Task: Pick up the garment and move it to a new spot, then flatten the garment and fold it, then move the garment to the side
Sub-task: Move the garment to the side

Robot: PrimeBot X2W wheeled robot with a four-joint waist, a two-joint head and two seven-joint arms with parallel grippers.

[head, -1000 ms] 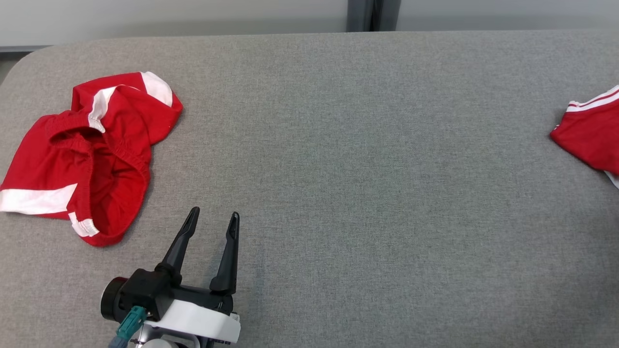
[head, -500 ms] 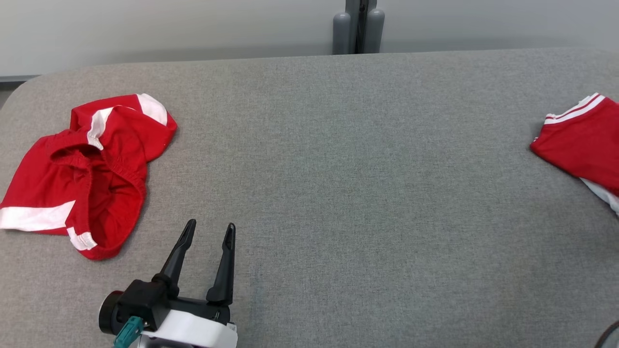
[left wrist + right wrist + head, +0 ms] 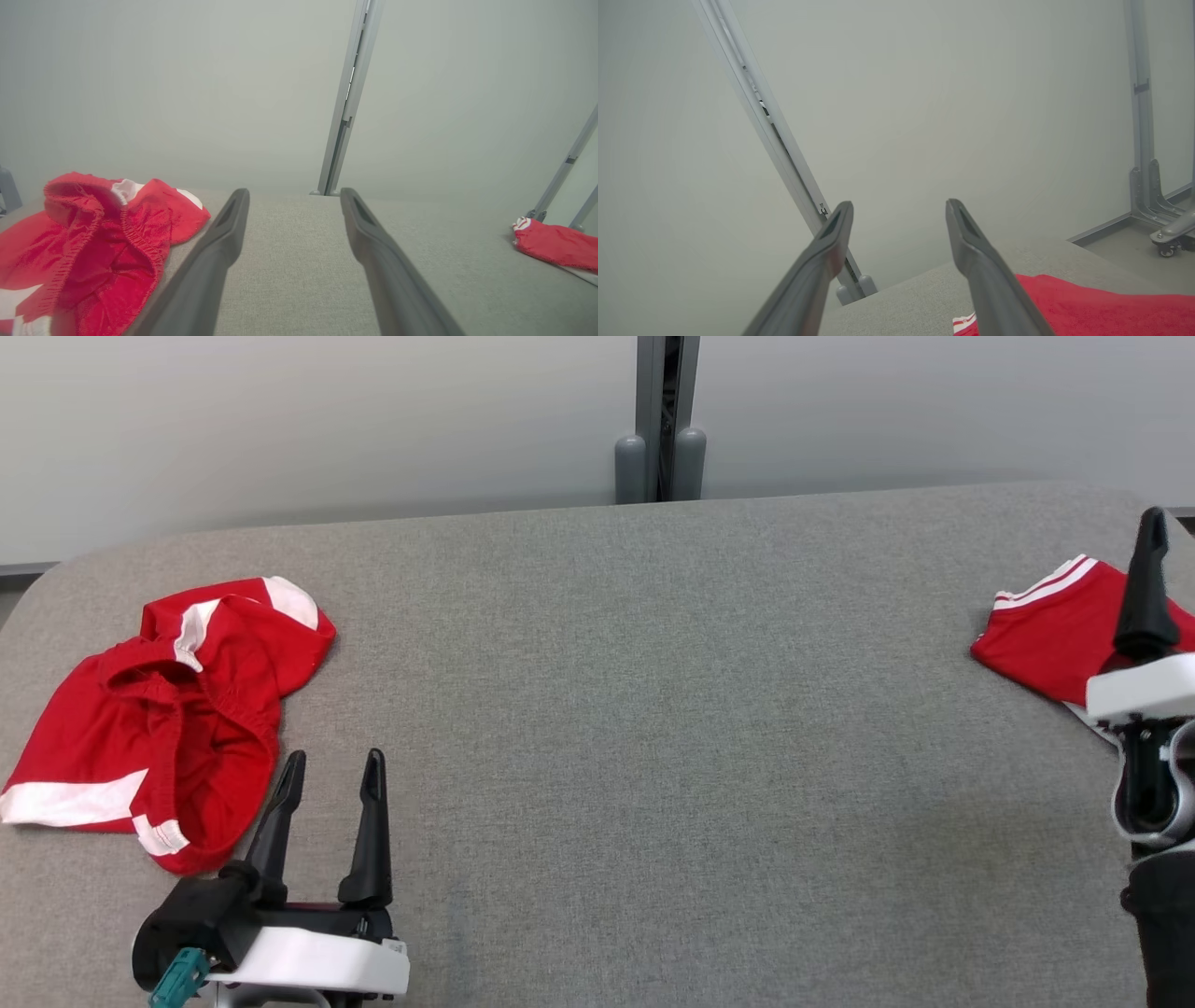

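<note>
- The crumpled red shorts (image 3: 159, 719) lay in a heap at the far left of the grey table (image 3: 653, 728), waistband gaping upward; I judged this the garment to pick up, since nothing about it was flat or folded
- My left gripper (image 3: 334, 761) hovered just beside the heap's near edge, fingers spread and empty, pointing away from me, placed for a short reach into the cloth
- The table's middle stretched wide, room enough, I reckoned, for a new spot and for flattening
- The second red garment (image 3: 1046, 635) sat neat at the right edge, seemingly set aside
- My right gripper (image 3: 899, 207) hung above it, jaws wide, holding nothing
</note>
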